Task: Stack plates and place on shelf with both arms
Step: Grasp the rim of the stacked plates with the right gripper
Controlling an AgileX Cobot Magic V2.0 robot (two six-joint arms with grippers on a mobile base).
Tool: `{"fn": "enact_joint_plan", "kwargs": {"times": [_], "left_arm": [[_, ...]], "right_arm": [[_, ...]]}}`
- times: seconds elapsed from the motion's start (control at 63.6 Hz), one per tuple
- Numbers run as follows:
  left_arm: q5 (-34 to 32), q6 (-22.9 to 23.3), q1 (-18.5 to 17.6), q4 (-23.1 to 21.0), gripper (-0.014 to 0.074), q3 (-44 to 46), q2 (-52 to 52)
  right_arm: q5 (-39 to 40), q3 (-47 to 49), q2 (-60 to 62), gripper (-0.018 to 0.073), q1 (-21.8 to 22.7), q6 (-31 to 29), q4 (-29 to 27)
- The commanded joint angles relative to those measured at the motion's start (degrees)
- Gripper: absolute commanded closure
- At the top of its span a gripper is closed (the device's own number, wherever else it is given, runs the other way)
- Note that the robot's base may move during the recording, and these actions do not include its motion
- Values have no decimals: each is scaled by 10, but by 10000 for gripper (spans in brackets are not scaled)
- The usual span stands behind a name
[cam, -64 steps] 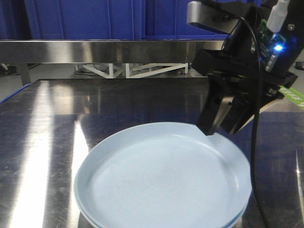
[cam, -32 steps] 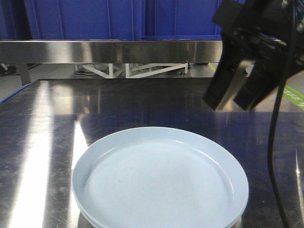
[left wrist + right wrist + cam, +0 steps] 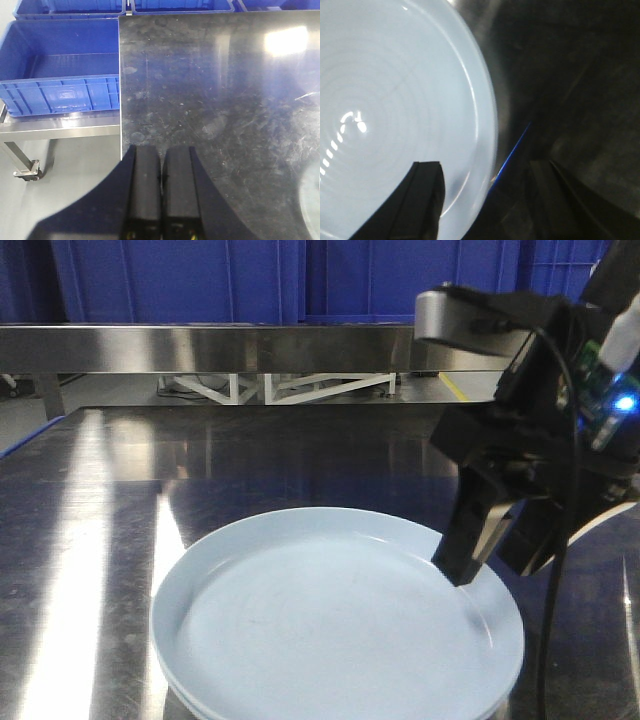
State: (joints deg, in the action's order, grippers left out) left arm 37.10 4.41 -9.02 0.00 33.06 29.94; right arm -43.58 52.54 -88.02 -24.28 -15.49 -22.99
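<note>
The stacked plates (image 3: 335,625) lie low and centre in the front view on the tabletop (image 3: 100,500). Lifted by one side only, the glossy stack could tip or the top plate slide off. The right jaws stand wide apart astride the stack's right rim, holding nothing yet. The left jaws are pressed together, empty, above bare tabletop.

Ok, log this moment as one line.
stage: plates stacked on tabletop, not shelved | right pincer: open, straddling plates' rim | left pincer: shut, over tabletop
</note>
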Motion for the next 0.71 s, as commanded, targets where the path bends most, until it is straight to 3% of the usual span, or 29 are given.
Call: {"fn": "enact_joint_plan", "kwargs": {"times": [0.0,0.456,0.66,0.692], "left_arm": [[-50,6,0,0,512,17,1],[-51,6,0,0,512,17,1],[-51,6,0,0,512,17,1],[-51,6,0,0,512,17,1]], "right_arm": [[23,13,6,86,0,-5,-10],[21,13,-20,261,0,-5,-10],[5,13,-20,520,0,-5,-10],[2,14,-20,502,0,-5,-10]]}}
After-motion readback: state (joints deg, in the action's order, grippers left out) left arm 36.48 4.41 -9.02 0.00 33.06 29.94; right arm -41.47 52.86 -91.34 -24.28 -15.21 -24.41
